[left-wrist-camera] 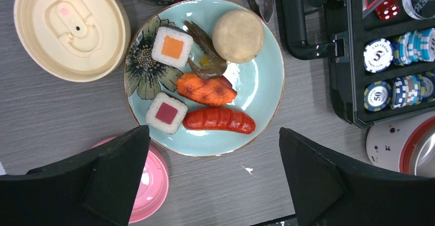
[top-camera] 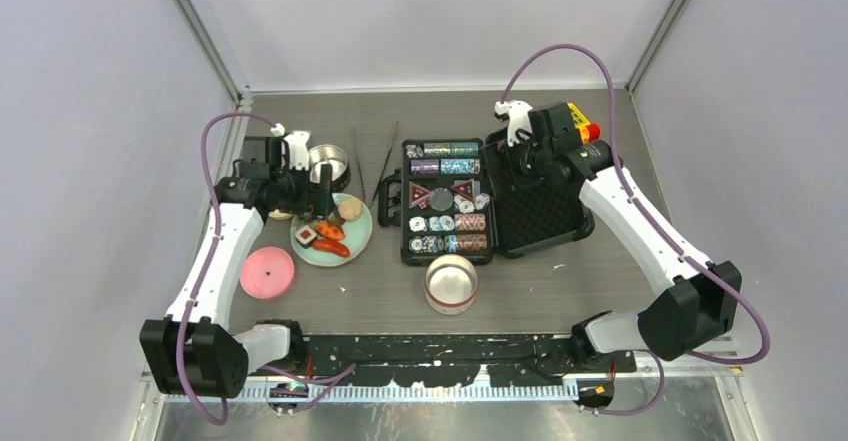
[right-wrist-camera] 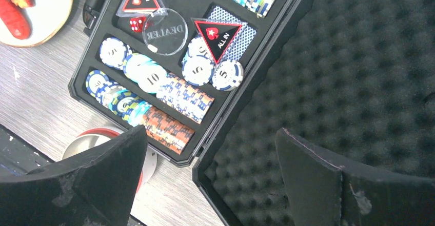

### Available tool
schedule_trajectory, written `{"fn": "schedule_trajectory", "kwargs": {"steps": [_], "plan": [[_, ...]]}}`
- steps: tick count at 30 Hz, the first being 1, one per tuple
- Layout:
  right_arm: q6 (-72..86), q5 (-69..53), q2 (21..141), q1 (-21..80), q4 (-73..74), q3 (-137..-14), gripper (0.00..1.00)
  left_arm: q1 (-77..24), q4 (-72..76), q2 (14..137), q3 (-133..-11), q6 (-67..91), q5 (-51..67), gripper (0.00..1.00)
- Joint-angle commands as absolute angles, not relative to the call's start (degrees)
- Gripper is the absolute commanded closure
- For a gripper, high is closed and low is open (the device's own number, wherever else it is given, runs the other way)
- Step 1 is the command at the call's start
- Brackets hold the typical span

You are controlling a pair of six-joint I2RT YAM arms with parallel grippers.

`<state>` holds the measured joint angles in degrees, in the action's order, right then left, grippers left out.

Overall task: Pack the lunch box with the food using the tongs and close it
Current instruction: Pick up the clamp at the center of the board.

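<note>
The food lies on a mint-green plate (left-wrist-camera: 256, 98): a red sausage (left-wrist-camera: 219, 119), an orange piece (left-wrist-camera: 206, 88), a tan disc (left-wrist-camera: 238, 35) and two white rice blocks (left-wrist-camera: 173, 46). My left gripper (left-wrist-camera: 213, 134) hovers open over the plate's far rim, holding nothing. The lunch box stands as two tubs: a steel one (top-camera: 328, 164) behind the plate and a pale one (top-camera: 451, 283) near the front. Its cream lid (left-wrist-camera: 72, 26) and pink lid (top-camera: 268, 272) lie loose. The thin grey tongs (top-camera: 386, 166) rest on the table behind the plate. My right gripper (right-wrist-camera: 211, 131) is open over the poker case.
A black poker-chip case (top-camera: 445, 201) lies open mid-table, with its foam-lined lid (top-camera: 535, 201) flat to the right. The tongs' second arm lies left of the first. Walls enclose the table on three sides.
</note>
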<state>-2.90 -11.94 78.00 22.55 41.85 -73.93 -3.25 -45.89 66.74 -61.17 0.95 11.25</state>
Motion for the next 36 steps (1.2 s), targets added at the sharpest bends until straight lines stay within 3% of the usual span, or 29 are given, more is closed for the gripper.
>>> {"fn": "schedule_trajectory", "kwargs": {"steps": [1,9,23,27,36], "plan": [[-2.6,-12.3,76.6,22.7,38.0,-74.1,0.01,-5.1,-41.8,67.5,-63.6,1.1,8.5,0.0],[2.3,-4.7,75.6,22.6,35.2,-73.6,0.01,-12.7,-35.6,78.7,-72.6,4.7,-2.3,0.0],[2.2,-4.1,71.9,22.5,34.0,-70.2,0.01,-20.4,-26.7,103.2,-86.7,16.6,-15.8,0.46],[1.8,-4.3,71.8,22.4,34.0,-70.0,0.01,-20.7,-26.2,108.3,-89.2,18.3,-19.3,0.52],[1.4,-3.7,72.3,22.4,34.2,-70.2,0.01,-20.7,-29.9,118.1,-95.4,21.0,-25.7,0.56]]}}
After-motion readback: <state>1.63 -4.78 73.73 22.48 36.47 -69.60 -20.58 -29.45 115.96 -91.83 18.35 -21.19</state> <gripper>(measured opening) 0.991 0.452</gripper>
